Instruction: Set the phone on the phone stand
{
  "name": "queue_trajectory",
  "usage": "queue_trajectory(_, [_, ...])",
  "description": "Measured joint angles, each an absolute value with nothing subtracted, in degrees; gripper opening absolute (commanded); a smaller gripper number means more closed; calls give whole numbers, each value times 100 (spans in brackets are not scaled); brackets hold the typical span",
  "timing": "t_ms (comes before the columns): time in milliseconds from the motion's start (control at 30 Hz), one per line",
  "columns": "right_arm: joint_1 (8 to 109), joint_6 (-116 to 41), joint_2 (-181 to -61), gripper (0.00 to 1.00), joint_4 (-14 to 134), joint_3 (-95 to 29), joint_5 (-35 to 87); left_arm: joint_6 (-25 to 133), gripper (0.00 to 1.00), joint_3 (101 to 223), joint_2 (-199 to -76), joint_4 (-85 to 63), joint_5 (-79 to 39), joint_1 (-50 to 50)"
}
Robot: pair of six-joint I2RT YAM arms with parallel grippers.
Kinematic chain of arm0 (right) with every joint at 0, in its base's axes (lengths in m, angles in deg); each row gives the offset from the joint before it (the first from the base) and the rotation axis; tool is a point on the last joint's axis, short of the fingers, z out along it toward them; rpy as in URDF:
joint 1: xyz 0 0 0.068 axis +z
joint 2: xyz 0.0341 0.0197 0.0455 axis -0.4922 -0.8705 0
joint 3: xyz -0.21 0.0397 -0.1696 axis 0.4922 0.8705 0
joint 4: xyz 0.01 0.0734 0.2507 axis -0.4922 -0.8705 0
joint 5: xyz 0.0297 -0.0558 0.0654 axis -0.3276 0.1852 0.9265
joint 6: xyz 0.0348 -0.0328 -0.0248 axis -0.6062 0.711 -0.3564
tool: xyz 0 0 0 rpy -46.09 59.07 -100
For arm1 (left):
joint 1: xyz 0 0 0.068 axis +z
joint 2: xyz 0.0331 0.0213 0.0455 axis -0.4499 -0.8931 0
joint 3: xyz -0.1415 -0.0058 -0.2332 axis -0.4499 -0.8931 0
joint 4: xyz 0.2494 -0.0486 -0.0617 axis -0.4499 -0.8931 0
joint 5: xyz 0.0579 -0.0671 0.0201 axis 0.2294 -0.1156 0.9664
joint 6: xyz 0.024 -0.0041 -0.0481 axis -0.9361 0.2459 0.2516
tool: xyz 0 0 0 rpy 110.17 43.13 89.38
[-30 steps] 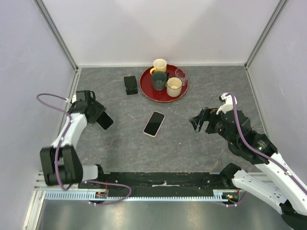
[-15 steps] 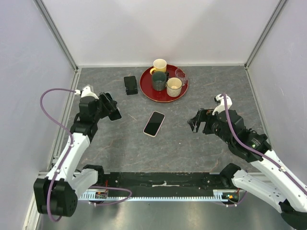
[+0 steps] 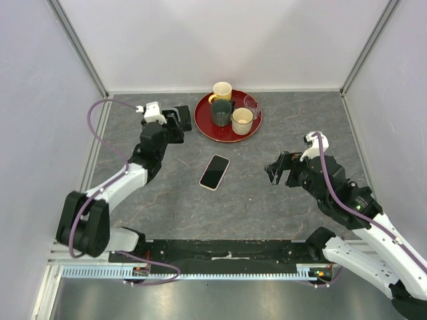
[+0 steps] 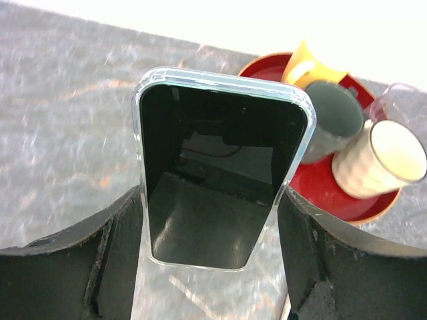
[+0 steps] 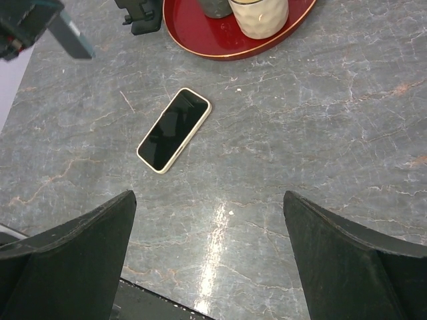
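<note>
We see a robotics lab test cell: plain white wall panels [image 3: 233, 40] in aluminium framing [image 3: 78, 47] enclose a grey stone-patterned table [image 3: 253, 193] with a slotted mounting rail [image 3: 227, 271].

The cream-cased phone [image 5: 174, 130] lies flat on the table [image 5: 300, 120], apart from the red tray [image 5: 193, 33].

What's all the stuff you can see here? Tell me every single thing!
table: 1, grey marbled, under everything
tray: 1, red, round, far middle of the table
mugs: 3, one yellow mug, one dark green mug, one cream mug, all on the tray
glass: 1, clear, right side of the tray
phone stand: 1, black, left of the tray
cream-cased phone: 1, black screen, flat mid-table
clear-cased phone: 1, black screen, held near the phone stand
left tool: 1, black, shut on the clear-cased phone
right tool: 1, black, open, right side
</note>
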State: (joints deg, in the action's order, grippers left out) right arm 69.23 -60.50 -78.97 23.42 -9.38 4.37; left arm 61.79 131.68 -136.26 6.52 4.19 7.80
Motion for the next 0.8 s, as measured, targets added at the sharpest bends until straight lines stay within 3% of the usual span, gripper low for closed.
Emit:
queue_trajectory(133, [6923, -6046, -8032, 98, 2165, -1159, 371, 5569, 2, 14042, -14774, 1608, 440, 714])
queue_trajectory(367, [6923, -5963, -8299, 98, 2163, -1474, 251, 5071, 2, 14483, -15539, 2359, 445, 701])
queue_trajectory(800, [6923, -5880, -8594, 98, 2205, -1386, 170, 4900, 2, 15535, -16774, 2443, 1109, 611])
